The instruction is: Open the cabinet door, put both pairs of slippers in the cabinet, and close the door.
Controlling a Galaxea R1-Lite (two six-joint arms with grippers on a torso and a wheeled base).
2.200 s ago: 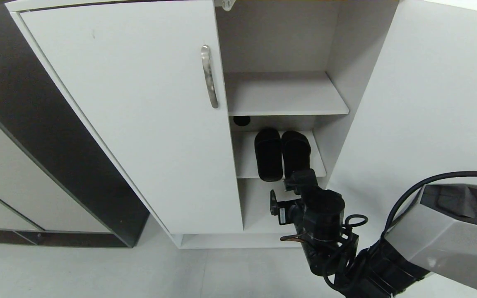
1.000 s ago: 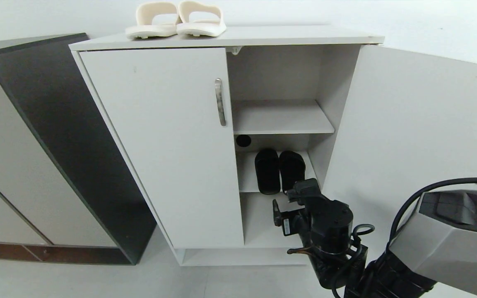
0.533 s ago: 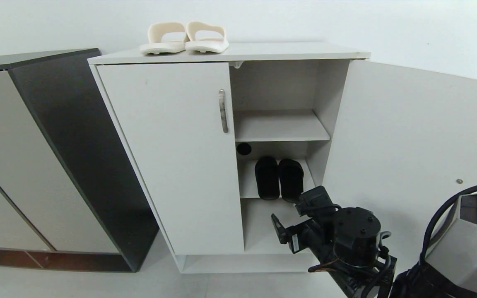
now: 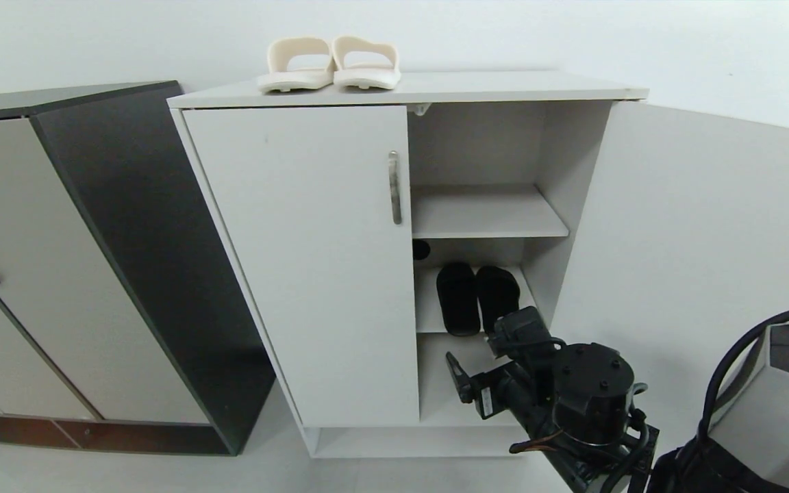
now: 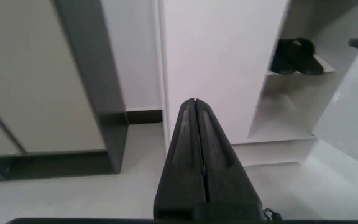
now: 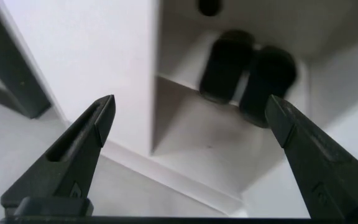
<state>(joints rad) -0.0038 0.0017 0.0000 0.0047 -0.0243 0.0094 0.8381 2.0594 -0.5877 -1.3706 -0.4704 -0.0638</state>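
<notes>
The black slippers (image 4: 477, 298) lay side by side on the middle shelf (image 4: 426, 301) of the white cabinet (image 4: 504, 85), in its open right half. The cream slippers (image 4: 329, 65) sat as a pair on the cabinet's top, towards its left end. The right door (image 4: 696, 239) stood swung wide open. The left door (image 4: 312, 260) was closed, its metal handle (image 4: 394, 188) upright along the inner edge. The right gripper (image 4: 480, 346) hung in front of the open compartment, just below the black slippers, its fingers (image 6: 73, 162) spread wide with nothing between them. The left gripper (image 5: 195, 106) was low over the pale floor (image 4: 93, 465) before the closed door, its fingers pressed together and holding nothing. A dark cabinet (image 4: 148, 239) stood just beside the white one on the left, and a plain white wall (image 4: 641, 34) rose behind both
</notes>
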